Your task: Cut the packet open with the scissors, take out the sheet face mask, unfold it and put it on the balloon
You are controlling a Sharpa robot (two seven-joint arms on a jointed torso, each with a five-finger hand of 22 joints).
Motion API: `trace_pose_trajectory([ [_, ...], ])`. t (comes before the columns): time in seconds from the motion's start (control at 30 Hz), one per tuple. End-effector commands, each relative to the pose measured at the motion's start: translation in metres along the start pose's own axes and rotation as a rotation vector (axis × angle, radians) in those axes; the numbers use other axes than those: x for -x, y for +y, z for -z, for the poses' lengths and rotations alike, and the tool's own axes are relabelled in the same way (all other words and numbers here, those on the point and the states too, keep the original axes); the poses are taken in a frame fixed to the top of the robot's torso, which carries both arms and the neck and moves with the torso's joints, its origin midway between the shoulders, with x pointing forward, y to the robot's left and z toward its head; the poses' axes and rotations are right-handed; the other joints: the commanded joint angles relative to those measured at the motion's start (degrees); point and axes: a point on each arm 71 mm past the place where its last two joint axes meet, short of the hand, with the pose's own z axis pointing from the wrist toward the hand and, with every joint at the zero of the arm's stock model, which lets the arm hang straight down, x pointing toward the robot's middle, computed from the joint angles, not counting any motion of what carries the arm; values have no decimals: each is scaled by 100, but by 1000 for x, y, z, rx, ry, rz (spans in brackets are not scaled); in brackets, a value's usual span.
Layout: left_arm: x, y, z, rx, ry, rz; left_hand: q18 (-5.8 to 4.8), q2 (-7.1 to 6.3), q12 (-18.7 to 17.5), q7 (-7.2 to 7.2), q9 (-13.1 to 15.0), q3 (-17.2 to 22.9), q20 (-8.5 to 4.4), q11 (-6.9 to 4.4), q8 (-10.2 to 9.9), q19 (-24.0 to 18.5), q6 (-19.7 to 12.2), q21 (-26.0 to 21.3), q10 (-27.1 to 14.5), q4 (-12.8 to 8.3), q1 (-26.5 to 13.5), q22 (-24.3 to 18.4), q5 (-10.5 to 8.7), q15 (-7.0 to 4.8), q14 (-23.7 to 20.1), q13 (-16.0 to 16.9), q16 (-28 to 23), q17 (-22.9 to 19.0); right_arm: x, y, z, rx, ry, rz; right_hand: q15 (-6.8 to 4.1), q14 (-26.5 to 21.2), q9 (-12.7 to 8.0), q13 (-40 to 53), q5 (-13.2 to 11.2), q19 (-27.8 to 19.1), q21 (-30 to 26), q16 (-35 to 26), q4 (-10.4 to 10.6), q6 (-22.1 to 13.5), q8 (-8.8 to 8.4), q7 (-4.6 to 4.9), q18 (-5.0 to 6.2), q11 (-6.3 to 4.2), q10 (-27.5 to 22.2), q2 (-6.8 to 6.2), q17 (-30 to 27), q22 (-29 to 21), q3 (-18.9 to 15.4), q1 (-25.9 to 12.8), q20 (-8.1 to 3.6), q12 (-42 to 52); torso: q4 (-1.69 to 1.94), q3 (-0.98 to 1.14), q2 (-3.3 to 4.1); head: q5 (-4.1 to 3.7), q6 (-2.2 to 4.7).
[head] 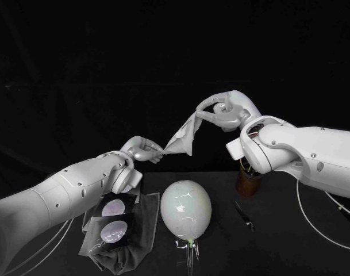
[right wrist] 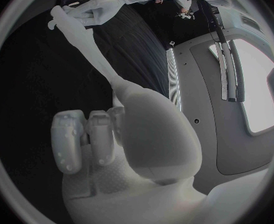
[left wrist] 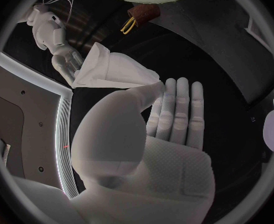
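The left hand (head: 146, 151) pinches the low end of the sheet face mask (head: 183, 137). The right hand (head: 223, 112) pinches its top end. Both hands are up in the air, the right one higher, with the mask pulled between them. The mask is out, so the cutting looks done. It looks partly folded. It must be opened and put on the balloon (head: 185, 210), which lies below on the tabletop (head: 283, 247), between the packet (head: 112, 225) and the scissors (head: 242, 215).

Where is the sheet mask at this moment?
In the head view the sheet mask is stretched in mid-air between the left hand and the right hand, above the balloon.
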Motion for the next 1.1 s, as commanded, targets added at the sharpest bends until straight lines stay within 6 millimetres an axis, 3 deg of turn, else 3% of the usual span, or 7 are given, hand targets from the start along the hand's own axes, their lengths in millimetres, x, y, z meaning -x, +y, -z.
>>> trace_pose_trajectory([
  [0.03, -5, 0, -1, -25, 26, -50, 10, 62, 19, 16, 694, 48, -5, -9, 25, -50, -3, 33, -41, -2, -7, 5, 16, 7, -46, 4, 20, -3, 0, 3, -1, 18, -8, 2, -37, 596, 7, 949, 29, 624, 25, 24, 0, 19, 37, -3, -80, -138, 285, -24, 1505, 1505, 22, -9, -22, -20, 4, 0, 1, -3, 2],
  [0.5, -13, 8, -1, -20, 23, -63, 8, 69, 21, 28, 724, 65, 8, 1, 16, -91, -20, 80, -59, 5, -38, 36, 13, 18, -63, 20, 38, -20, -3, 5, -5, 15, -2, 1, -36, 596, 8, 943, 30, 624, 25, 24, -8, 15, 42, -1, -80, -136, 280, -31, 1505, 1505, 42, -18, -21, -28, 5, -1, -1, -12, 5],
  [0.67, -12, 8, 1, -31, 9, -15, 3, 80, -15, 57, 741, -34, 37, 33, -10, -100, -86, 86, -134, 132, -179, 39, 6, 52, -66, 12, 58, -27, -3, 3, -7, -6, 6, 12, -35, 596, 8, 946, 30, 624, 25, 24, -11, 13, 44, 0, -80, -135, 283, -35, 1505, 1505, 48, -22, -21, -24, 5, -1, -6, -40, 7],
  [0.77, -9, 7, 3, -44, -7, 26, 1, -99, -246, 239, 626, -271, 107, 207, -322, -201, -596, -53, -563, 245, -330, -43, 9, 164, -207, -98, 70, -33, -3, 2, -8, -22, 5, 25, -35, 596, 8, 946, 30, 624, 25, 24, -11, 13, 44, 0, -80, -135, 283, -35, 1505, 1505, 48, -22, -21, -24, 1, -3, -4, -57, 16],
  [0.87, -4, 7, 7, -60, -22, 81, -7, -295, -306, 291, 563, -417, 165, 273, -459, -260, -793, -174, -708, 296, -435, -116, 1, 229, -353, -136, 63, -36, -3, 0, -9, -39, 1, 44, -35, 596, 9, 950, 30, 624, 25, 24, -13, 12, 46, 1, -80, -135, 286, -40, 1505, 1505, 54, -25, -20, -19, -1, -6, -2, -59, 20],
  [1.0, 5, 8, 14, -76, -51, 163, 14, -374, -252, 301, 524, -561, 299, 299, -502, -337, -785, -468, -775, 401, -455, -300, 14, 288, -638, -150, 145, -8, -3, -2, -12, -54, -5, 62, -35, 596, 9, 950, 30, 624, 25, 24, -13, 12, 46, 1, -80, -135, 286, -40, 1505, 1505, 54, -25, -20, -19, 10, 0, 1, -66, 20],
  [1.1, 12, 9, 22, -86, -73, 223, 83, -363, -73, 252, 527, -637, 359, 237, -461, -278, -672, -589, -618, 446, -416, -388, 16, 255, -693, -89, 277, 31, -4, -2, -15, -60, -17, 78, -34, 596, 10, 952, 29, 624, 25, 24, -20, 12, 52, 2, -80, -134, 289, -51, 1505, 1505, 67, -37, -20, -16, 11, 2, 5, -66, 19],
])
